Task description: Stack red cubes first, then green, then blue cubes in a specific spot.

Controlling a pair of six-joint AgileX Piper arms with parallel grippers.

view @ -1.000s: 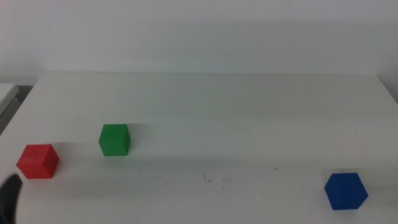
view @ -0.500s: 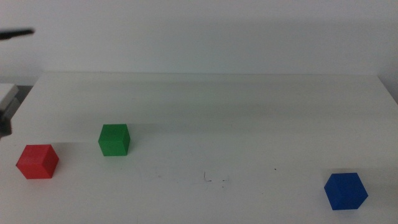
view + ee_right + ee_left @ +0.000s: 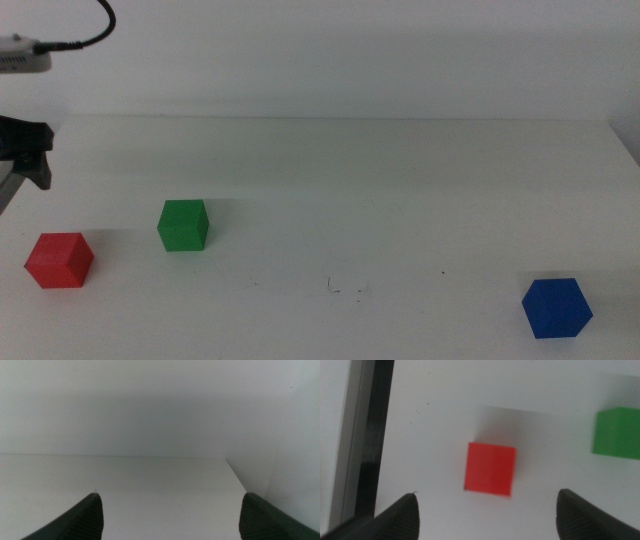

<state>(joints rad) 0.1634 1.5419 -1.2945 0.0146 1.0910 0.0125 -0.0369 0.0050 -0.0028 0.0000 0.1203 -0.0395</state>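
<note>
left gripper [image 3: 487, 510] has moved sideways, jaws apart, above red cube [image 3: 489, 469].

red cube [image 3: 59, 260]: plain matte red
green cube [image 3: 183, 224]: plain green
blue cube [image 3: 556, 307]: dark blue
table [image 3: 400, 190]: white, few dark specks
left gripper [image 3: 487, 510]: dark jaws

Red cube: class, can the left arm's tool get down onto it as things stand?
Probably yes. The left tool hangs open above the red cube, nothing lies between them, and the green cube sits apart.
</note>
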